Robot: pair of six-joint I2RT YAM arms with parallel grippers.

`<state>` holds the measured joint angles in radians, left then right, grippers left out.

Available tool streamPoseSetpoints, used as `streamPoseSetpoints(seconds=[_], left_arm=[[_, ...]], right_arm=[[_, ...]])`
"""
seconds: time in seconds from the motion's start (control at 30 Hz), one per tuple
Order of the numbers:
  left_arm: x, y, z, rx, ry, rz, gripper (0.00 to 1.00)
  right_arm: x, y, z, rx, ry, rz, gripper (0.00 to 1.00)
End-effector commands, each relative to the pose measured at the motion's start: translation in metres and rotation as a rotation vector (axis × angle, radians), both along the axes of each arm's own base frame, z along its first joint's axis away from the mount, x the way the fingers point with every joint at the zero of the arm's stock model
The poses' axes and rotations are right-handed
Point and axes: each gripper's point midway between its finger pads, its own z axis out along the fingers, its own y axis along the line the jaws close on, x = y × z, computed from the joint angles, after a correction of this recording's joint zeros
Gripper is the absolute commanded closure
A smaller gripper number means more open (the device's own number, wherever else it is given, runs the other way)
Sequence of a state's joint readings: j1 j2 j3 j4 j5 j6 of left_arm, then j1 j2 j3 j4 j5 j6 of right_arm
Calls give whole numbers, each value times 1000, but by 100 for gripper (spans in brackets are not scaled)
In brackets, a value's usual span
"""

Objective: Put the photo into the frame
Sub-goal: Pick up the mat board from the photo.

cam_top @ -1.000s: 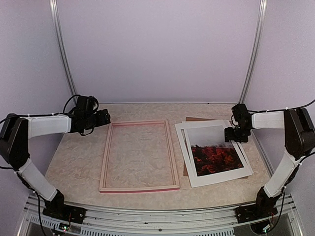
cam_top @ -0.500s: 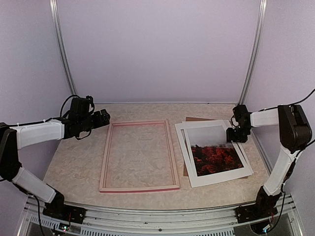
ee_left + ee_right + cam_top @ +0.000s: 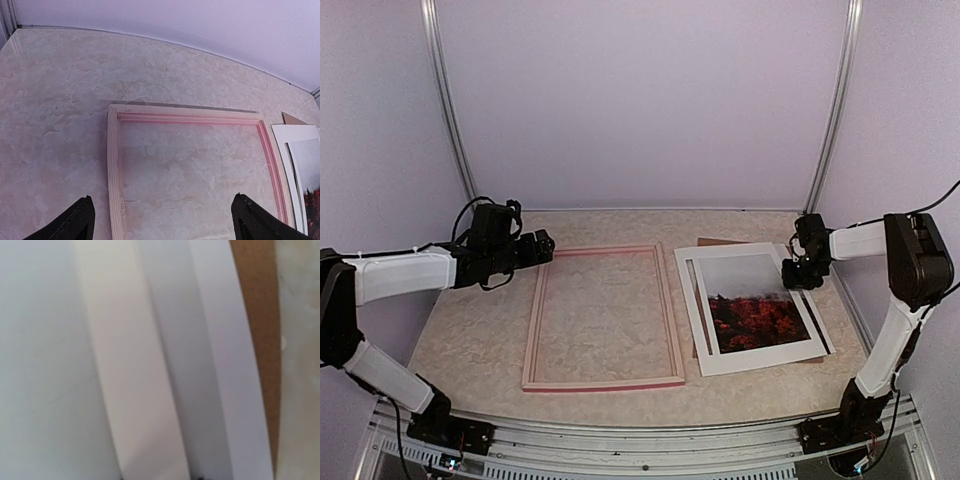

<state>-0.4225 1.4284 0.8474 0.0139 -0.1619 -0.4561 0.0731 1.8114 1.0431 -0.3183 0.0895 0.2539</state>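
The photo [image 3: 755, 305] lies face up on the right half of the table [image 3: 480, 330], just beside the frame [image 3: 605, 249] and not inside it. It rests on the brown backing board [image 3: 718, 242].

A second ago its white edges were fanned out over the board at the near side. Now they sit squarer, a strip of board shows past the near right corner, and a dark sliver runs along the left and right sides of the print.

The right gripper [image 3: 798, 272] has crept slightly along the photo's far right edge and is down on it. Whether its jaws are clenched on the paper or only closing, I cannot tell.

The left gripper [image 3: 542, 244] has moved in from the left toward the frame's far left corner and hangs there apart from it. Its jaws are spread wide with nothing between them.

The frame lies flat, pale side up, with only bare table inside it and nothing across it.

The left wrist view cuts off the frame's [image 3: 190, 118] near left corner and shows only a slice of the photo [image 3: 300, 160]. The right wrist view is blurred pale bands beside the board [image 3: 255, 315], with the fingers nearly out of sight.
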Motion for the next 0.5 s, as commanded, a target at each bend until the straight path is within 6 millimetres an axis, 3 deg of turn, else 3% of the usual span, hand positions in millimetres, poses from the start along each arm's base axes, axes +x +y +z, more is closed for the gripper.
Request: streamPoseSetpoints(seconds=[0.0,0.07,0.33,0.47], left_arm=[[-8,-18,-4,-1,10,-42,5],[-16,-37,-3,-13,7,-92,6],[-61,-146,1,-69,10,-343,5],[-79,-199,-12,-57,44,-452,5]], right_arm=[[-9,-14,0,-29,9,-43,74],[-9,-15,4,-29,-4,-49,76],[-11,-14,22,-19,-41,-51,80],[-13,-11,31,3,-58,-44,80]])
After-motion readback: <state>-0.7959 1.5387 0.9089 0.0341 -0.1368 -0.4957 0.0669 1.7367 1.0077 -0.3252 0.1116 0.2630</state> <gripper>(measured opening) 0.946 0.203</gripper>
